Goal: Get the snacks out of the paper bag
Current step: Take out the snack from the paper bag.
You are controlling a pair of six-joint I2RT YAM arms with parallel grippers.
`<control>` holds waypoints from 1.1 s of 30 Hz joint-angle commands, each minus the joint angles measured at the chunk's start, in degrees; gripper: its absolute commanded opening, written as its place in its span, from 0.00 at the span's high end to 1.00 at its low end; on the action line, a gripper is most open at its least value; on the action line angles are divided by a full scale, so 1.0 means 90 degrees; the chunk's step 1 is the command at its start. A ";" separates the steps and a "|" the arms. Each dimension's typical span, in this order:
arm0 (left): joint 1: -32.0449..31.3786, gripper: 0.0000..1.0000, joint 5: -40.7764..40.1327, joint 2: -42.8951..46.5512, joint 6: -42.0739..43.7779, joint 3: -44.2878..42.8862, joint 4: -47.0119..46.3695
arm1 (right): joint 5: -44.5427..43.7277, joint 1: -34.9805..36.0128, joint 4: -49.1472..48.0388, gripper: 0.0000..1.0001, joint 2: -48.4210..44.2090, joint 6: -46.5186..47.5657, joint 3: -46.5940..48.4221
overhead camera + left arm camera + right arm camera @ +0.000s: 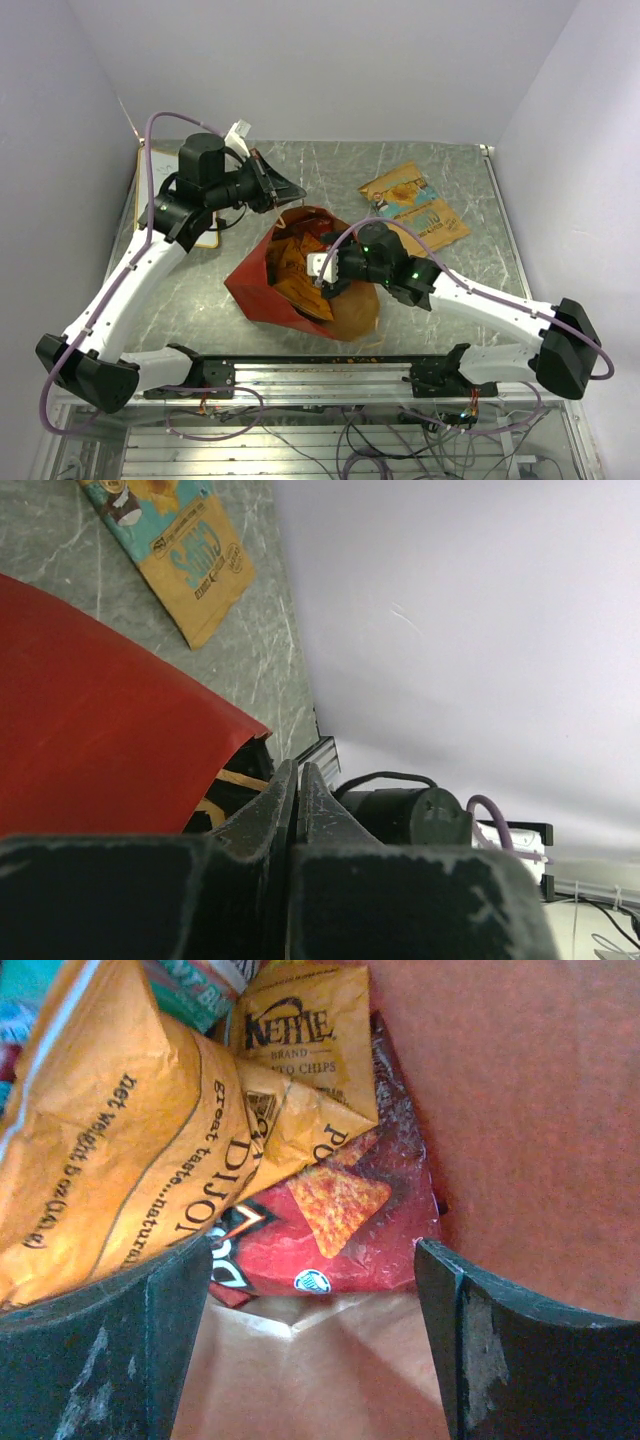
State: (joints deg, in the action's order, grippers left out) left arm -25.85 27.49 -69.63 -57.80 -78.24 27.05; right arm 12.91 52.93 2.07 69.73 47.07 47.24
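Worktop (340, 165): grey marbled surface, both arms reaching in from the 6 o'clock edge.

Paper bag (250, 290): at centre of the worktop, red outside, brown inside, its mouth gaping upward to the overhead camera. Its red wall also shows in the left wrist view (90, 730) and its brown inside in the right wrist view (520, 1090).

Snacks in the bag (295, 265): several packets heaped against the 9 o'clock side of the interior. The right wrist view shows a large orange packet (110, 1150), a smaller orange Kettle packet (300, 1040) behind it, and a red Doritos bag (340, 1230) lying beneath them on the brown paper.

Snacks out of the bag (415, 205): one flat packet lying on the worktop at 2 o'clock of the bag, well apart from it. It appears in the left wrist view (190, 560).

Right tool (325, 270): inside the bag's mouth, jaws wide apart (310, 1260), nothing gripped between them. The large orange packet rests over the left-hand finger (100, 1350).

Left tool (285, 188): at 11 o'clock of the bag, just beside its far rim, jaws pressed together (298, 775). They pinch a handle of the bag
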 commanded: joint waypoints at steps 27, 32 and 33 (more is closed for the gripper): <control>-0.0448 0.93 -0.0101 0.0049 0.0689 -0.0488 -0.0043 | 0.0144 0.0143 -0.1684 0.14 0.0458 -0.1424 -0.0221; -0.0446 0.93 -0.0348 0.0340 0.1296 -0.0456 0.0412 | -0.0383 0.0810 -0.1746 0.15 0.0394 -0.1736 -0.0593; -0.0448 0.93 -0.0356 0.0425 0.1308 -0.0378 0.0430 | -0.0368 0.0875 -0.1960 0.15 0.0379 -0.1962 -0.0762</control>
State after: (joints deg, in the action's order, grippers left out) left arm -29.39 25.56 -69.87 -50.26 -80.31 29.85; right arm 10.76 57.98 -9.93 73.14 38.76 44.14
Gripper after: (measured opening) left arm 0.073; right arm 0.855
